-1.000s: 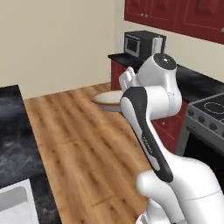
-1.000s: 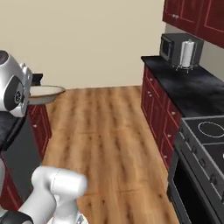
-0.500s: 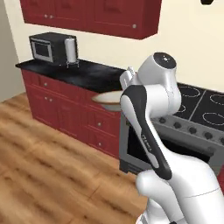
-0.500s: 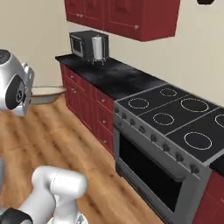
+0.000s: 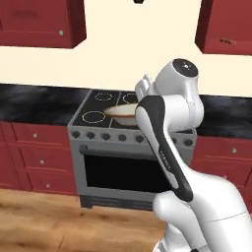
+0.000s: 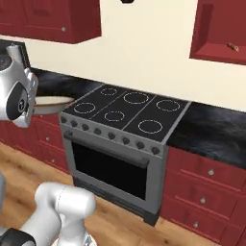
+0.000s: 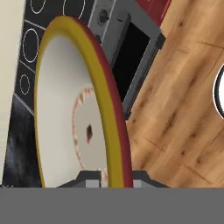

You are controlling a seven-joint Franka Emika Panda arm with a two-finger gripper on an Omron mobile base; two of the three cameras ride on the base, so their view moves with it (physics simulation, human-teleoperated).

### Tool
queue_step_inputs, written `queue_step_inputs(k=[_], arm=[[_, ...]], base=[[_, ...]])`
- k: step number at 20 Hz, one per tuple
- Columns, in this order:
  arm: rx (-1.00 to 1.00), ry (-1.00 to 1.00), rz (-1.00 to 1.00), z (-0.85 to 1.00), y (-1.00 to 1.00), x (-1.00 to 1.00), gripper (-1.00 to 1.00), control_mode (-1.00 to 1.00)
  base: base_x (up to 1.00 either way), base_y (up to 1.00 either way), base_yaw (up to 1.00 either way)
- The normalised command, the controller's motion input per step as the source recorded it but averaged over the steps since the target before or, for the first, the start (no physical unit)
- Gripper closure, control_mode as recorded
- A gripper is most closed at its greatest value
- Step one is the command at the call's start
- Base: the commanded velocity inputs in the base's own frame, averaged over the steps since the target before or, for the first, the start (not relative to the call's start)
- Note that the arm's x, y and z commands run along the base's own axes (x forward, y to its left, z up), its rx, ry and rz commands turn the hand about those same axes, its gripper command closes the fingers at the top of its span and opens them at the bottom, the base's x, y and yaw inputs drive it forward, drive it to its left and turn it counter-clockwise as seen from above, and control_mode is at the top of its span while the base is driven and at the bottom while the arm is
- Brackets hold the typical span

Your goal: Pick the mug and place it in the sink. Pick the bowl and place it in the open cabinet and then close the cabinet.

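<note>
While we scan L to R in the left base view, we get a dark red upper cabinet [image 5: 39,22] top L, black counter [image 5: 34,106] under it w/ red drawer fronts [image 5: 37,157] below, then the grey stove [image 5: 123,162] mid-frame, its dark oven window facing us. Wood floor [image 5: 54,221] runs along the stove's foot and lies bare on the L side, so there's open room low L. We see the bowl [image 5: 124,111] held level in the air in front of the stove, overlapping the cooktop in this view, just L of the white arm [image 5: 162,142], which covers the hand itself. R of the arm: more black counter and red drawers, another red wall unit top R. From the right base view the bowl [image 6: 52,100] sticks out from behind the arm's head at far L, overlapping the counter edge next to the stove's L corner; the stove [image 6: 120,144] sits centre, counter [image 6: 211,129] to its R, and an open-fronted cabinet [image 6: 218,31] top R w/ a red inner shelf. Floor in front of the stove [image 6: 125,223] is free. Via the hand view, the bowl [image 7: 65,113] stands edge-on across the frame, cream inside, yellow-and-red rim; the gripper [image 7: 110,178] is pinched nearly closed on that rim at the bottom, one finger each side. Past the rim we see oven front and bare wood floor.
</note>
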Motion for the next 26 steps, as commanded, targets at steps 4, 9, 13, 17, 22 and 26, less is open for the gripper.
queue_step_inputs(k=[4, 9, 13, 17, 22, 26], arm=[[0.0, 0.0, 0.0, 0.0, 0.0, 0.0, 1.0, 1.0], [0.0, 0.0, 0.0, 0.0, 0.0, 0.0, 1.0, 1.0], [0.0, 0.0, 0.0, 0.0, 0.0, 0.0, 1.0, 1.0], [0.0, 0.0, 0.0, 0.0, 0.0, 0.0, 1.0, 1.0], [0.0, 0.0, 0.0, 0.0, 0.0, 0.0, 1.0, 1.0], [0.0, 0.0, 0.0, 0.0, 0.0, 0.0, 1.0, 1.0]], base=[[0.0, -0.26, -0.69], [0.0, -0.27, -0.67], [0.0, -0.25, -0.67], [0.0, -0.23, -0.66], [0.0, -0.17, -0.62], [0.18, 0.16, -0.4]])
